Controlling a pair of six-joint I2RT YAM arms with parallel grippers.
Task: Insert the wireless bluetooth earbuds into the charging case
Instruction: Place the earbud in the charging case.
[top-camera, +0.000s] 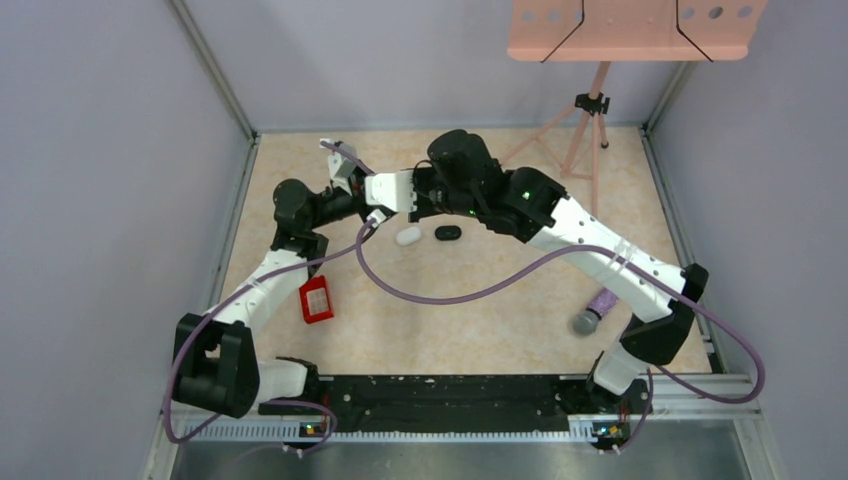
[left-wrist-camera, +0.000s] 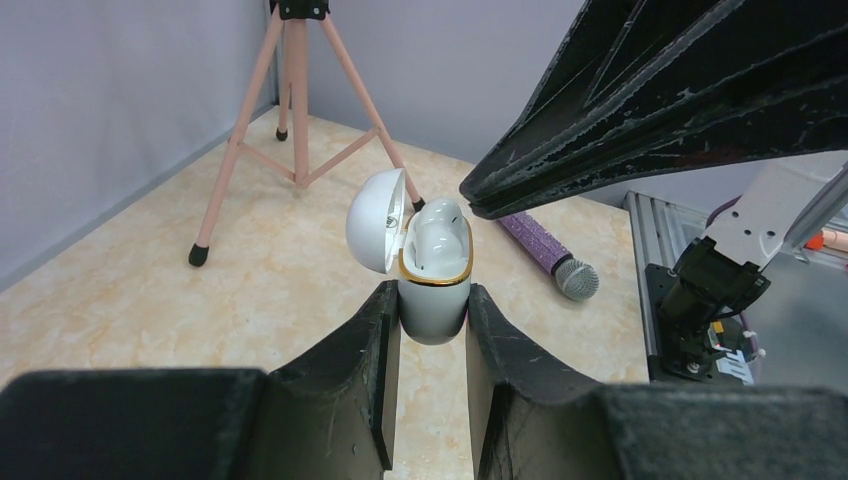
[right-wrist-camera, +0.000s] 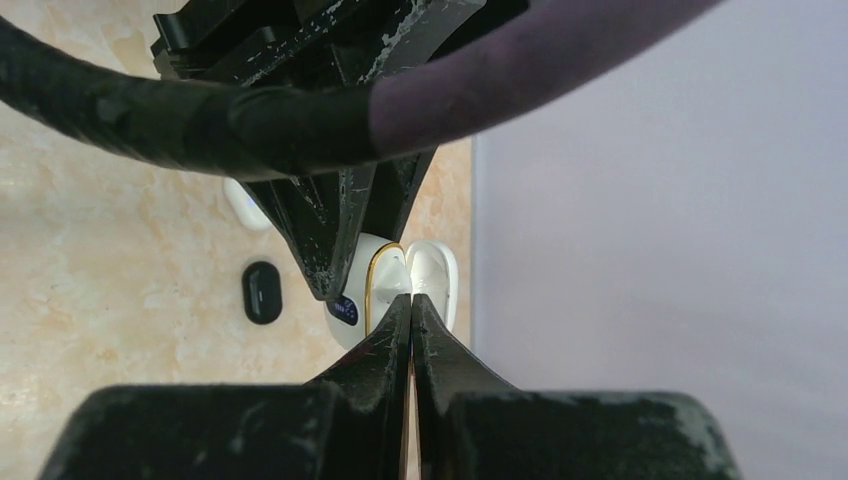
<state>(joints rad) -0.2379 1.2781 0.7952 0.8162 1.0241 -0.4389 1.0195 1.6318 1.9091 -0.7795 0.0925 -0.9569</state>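
Where the two arms meet above the far middle of the beige marbled tabletop (top-camera: 480, 330): one white glossy egg-shaped charging case with a gold rim (left-wrist-camera: 437, 275), upright, held clear of the table. Its hinged lid (left-wrist-camera: 375, 222) is swung open, to the left in the left wrist view. The left gripper (left-wrist-camera: 432, 300) clamps the lower body between both black fingers. Pale moulded forms fill the well; whether these are the wireless bluetooth earbuds cannot be told.

Right gripper (right-wrist-camera: 411, 300): fingers pressed nearly together, with only a thin slit between them. The tips are at the case's open mouth, beside the gold rim. Whether anything is pinched there cannot be told.

Small black oval closed case (top-camera: 448, 232): lying on the tabletop below the grippers. Just beside it on the left is a white oval closed case (top-camera: 407, 236).

Flat red packet with a white label (top-camera: 316, 299): on the tabletop near the left arm.

Microphone with a purple handle and grey mesh head (top-camera: 592, 312): lying close to the right arm.

Pink tripod (top-camera: 588, 125): standing at the far right.
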